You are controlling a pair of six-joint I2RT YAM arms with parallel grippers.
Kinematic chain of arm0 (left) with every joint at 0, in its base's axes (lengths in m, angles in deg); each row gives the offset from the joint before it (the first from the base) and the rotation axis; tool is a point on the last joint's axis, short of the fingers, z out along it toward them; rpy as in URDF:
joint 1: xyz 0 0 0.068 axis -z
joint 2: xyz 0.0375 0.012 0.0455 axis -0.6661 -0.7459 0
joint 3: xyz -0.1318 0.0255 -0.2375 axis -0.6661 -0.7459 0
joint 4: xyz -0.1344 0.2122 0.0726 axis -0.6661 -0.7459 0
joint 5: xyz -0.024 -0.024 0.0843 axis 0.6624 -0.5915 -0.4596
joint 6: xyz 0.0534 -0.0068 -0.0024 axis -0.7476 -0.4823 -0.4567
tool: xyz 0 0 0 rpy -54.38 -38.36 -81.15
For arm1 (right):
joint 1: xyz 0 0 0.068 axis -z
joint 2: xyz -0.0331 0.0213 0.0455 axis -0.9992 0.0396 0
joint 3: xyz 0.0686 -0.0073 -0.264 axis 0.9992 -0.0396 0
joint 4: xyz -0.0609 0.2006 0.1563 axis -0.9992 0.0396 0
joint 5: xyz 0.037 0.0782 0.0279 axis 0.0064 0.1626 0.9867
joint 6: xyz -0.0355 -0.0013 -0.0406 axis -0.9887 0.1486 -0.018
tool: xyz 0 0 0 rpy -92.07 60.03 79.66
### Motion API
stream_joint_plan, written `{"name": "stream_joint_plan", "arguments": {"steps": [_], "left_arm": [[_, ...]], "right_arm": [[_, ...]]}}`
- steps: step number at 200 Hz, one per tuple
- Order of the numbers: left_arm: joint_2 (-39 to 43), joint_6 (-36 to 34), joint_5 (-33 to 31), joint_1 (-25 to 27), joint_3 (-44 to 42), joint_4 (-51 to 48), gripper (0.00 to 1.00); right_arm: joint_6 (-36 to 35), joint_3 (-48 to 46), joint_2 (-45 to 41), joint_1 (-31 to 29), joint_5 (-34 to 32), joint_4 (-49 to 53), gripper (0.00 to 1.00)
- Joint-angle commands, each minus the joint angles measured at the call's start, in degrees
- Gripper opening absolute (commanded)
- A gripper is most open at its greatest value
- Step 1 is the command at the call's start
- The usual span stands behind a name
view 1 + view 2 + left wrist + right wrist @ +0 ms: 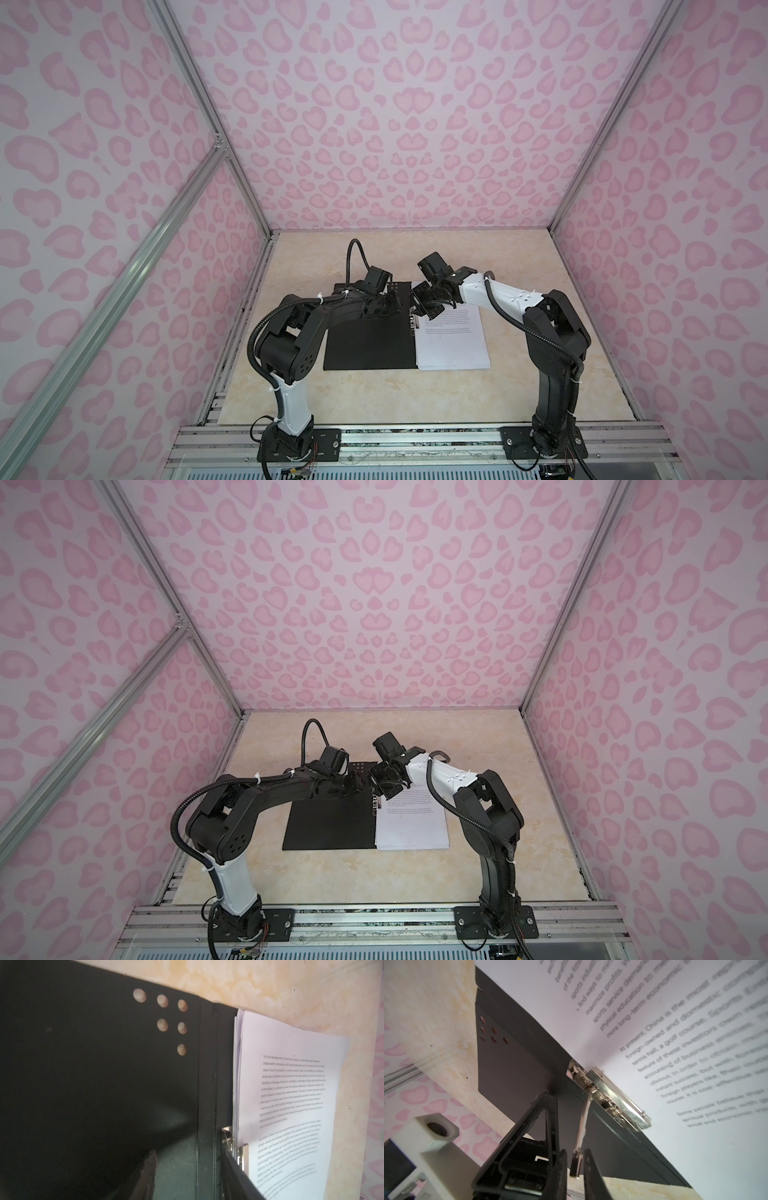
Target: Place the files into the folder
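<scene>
The folder [370, 345] [328, 825] lies open and flat on the table, black inside up, with small round holes [162, 1001] near a far corner. The files [453, 340] [411, 825] [291, 1084], a stack of white printed sheets, rest on its right half against the spine. The metal spine clip [616, 1097] [241, 1153] sits over the sheets' edge, and its lever [583, 1122] stands raised. My right gripper [575, 1159] [419, 309] is closing around the lever's black tip. My left gripper [193, 1167] [386, 307] is open, low over the left cover beside the spine.
The table [374, 399] is beige and marbled, ringed by pink patterned walls. Aluminium rails [415, 436] run along the front edge where both arm bases stand. The two wrists are close together above the folder's far end.
</scene>
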Motion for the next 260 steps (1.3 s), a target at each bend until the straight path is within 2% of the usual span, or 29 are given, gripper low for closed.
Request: {"name": "stream_joint_plan", "arguments": {"steps": [1,60,80,121,147,151,164,231,260], "left_arm": [[-1.2,0.6,-1.2,-0.1,-0.8,-7.8,0.53],[-1.0,2.1,-1.4,-0.7,-1.4,-7.6,0.53],[0.4,3.2,-0.5,-1.6,-3.0,-6.1,0.50],[3.4,0.4,4.8,0.2,0.5,-7.6,0.41],[1.7,1.9,5.0,1.3,3.9,-10.0,0.37],[1.2,2.1,5.1,1.4,4.4,-10.1,0.33],[-0.3,2.9,4.2,2.2,6.2,-11.1,0.29],[-5.9,5.5,3.4,2.6,11.6,-11.8,0.24],[-7.6,6.0,1.6,2.7,13.5,-13.4,0.18]], "right_arm": [[0.4,-0.7,-0.2,0.0,0.3,-1.0,0.14],[0.5,-3.4,-1.2,0.0,0.8,-3.5,0.06],[-0.4,-4.8,-1.9,-0.3,0.7,-5.4,0.00],[-1.8,-7.9,-2.7,-0.7,0.7,-10.1,0.00],[-2.3,-10.2,-3.4,-0.8,0.5,-12.6,0.00],[-2.3,-10.5,-3.6,-0.8,0.5,-13.0,0.00],[-2.4,-11.2,-3.7,-0.8,0.8,-14.1,0.00],[-3.0,-12.6,-3.1,-0.4,3.5,-17.6,0.00],[-3.5,-12.9,-3.1,-0.1,4.1,-18.0,0.00]]}}
